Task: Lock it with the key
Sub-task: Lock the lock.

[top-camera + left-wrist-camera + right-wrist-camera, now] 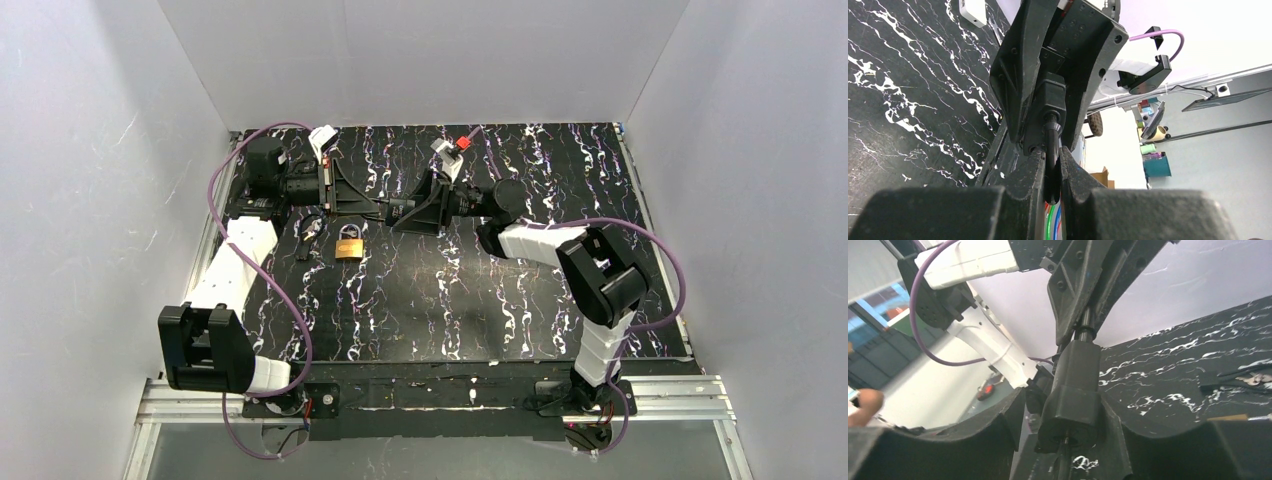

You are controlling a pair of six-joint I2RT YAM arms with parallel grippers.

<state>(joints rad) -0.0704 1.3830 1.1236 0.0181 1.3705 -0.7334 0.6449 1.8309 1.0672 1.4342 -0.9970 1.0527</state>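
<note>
Black, white-veined tabletop (480, 300); on it, left of centre, brass lock (348, 245), keys (312, 228) just left; white-red piece (451, 150) on right arm.

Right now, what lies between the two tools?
A black padlock: its shackle is pinched in the left tool, its body sits between the fingers of the right tool. Both wrist views show it.

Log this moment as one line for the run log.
left gripper: shut on black padlock shackle | right gripper: fingers flanking its body, contact unclear | brass padlock: on table, untouched
</note>
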